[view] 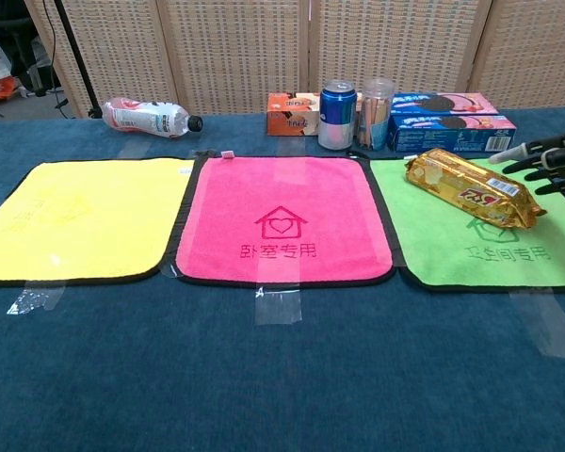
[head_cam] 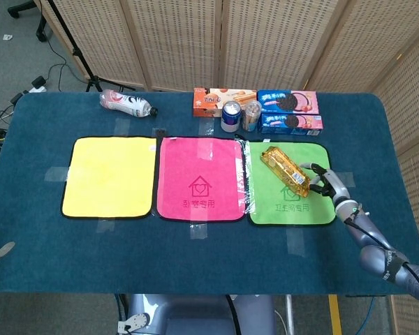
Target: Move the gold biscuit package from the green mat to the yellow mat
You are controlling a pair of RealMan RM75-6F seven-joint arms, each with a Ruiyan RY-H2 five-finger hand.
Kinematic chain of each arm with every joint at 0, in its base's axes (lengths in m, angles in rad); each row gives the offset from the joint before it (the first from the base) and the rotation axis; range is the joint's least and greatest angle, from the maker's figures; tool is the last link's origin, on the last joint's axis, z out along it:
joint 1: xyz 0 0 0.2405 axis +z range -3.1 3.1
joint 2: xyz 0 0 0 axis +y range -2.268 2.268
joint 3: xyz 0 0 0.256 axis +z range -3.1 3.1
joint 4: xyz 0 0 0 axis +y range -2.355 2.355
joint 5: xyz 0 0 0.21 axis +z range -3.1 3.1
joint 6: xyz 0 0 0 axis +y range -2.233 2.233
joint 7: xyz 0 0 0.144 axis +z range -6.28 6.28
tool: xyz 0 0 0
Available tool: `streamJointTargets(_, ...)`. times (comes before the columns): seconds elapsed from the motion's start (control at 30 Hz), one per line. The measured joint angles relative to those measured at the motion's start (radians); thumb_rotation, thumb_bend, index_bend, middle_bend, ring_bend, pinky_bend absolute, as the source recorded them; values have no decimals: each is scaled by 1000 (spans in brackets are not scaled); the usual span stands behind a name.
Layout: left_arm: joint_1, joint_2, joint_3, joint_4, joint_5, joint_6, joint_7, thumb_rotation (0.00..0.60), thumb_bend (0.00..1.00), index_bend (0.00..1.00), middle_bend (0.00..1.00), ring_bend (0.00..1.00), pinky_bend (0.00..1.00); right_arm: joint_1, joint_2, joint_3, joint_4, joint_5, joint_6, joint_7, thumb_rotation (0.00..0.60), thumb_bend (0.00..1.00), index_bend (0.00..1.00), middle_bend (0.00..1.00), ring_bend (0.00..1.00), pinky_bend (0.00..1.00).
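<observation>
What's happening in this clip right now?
The robot's right hand is over the right part of the green mat, fingers spread, right beside the near end of the gold biscuit package, with no grip visible yet. The package lies diagonally on the green mat. The yellow mat, at the far left, has nothing on it. Only a fingertip of the left hand shows at the table's left edge.
</observation>
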Motion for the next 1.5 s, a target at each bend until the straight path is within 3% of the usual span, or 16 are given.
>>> streamJointTargets(0.47, 8, 13, 3, 23, 7, 6, -68, 600, 45, 0, 0, 0, 0, 140, -57, -26, -237, 228, 146, -252, 600, 1000, 205, 124, 0, 13)
streamJointTargets(0.83, 4, 17, 2, 28, 4, -5, -82, 600, 45, 0, 0, 0, 0, 231, -142, -34, -264, 307, 205, -403, 600, 1000, 205, 122, 0, 21)
streamJointTargets(1.03, -1, 20, -3, 33, -14, -20, -93, 600, 44, 0, 0, 0, 0, 234, -166, -22, -298, 268, 239, -438, 600, 1000, 205, 122, 0, 21)
streamJointTargets(1.27, -9, 20, -7, 37, -30, -41, -98, 600, 45, 0, 0, 0, 0, 151, -106, 28, -329, 142, 327, -402, 600, 1000, 205, 122, 0, 21)
streamJointTargets(1.5, -21, 14, -8, 28, -28, -55, -58, 600, 45, 0, 0, 0, 0, 121, -99, 58, -199, 145, 327, -367, 600, 1000, 205, 119, 0, 22)
